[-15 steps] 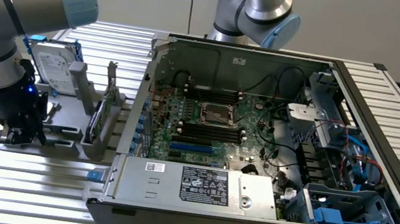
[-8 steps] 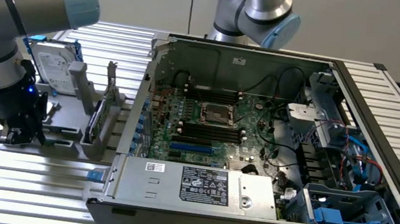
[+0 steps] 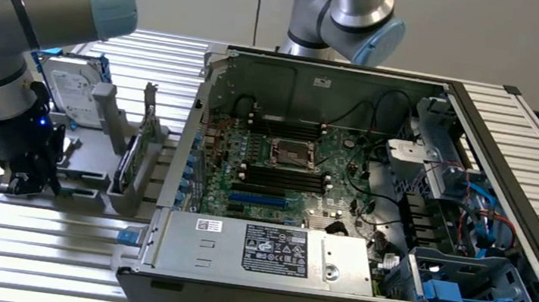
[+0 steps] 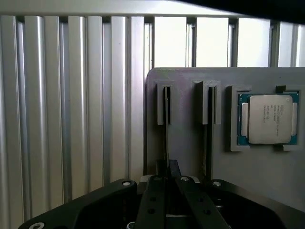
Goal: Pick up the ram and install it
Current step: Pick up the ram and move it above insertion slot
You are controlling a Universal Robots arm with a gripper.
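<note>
The fingers [image 4: 153,200] of the gripper [image 4: 167,167] are clenched on the ram [image 4: 167,126], which stands on edge in the end slot of the grey holder [image 4: 186,148]. A second thin stick [image 4: 208,133] stands in the holder's next slot. Past it, the processor [image 4: 267,118] lies in a square recess of the holder. The holder rests on the slatted tabletop [image 4: 71,119]. In the exterior view the gripper [image 3: 28,173] is down at the holder's end toward the exterior view's left. The hard drive [image 3: 68,90] stands at the holder's back, and the open computer case [image 3: 340,66] sits beside the holder, toward the exterior view's right.
</note>
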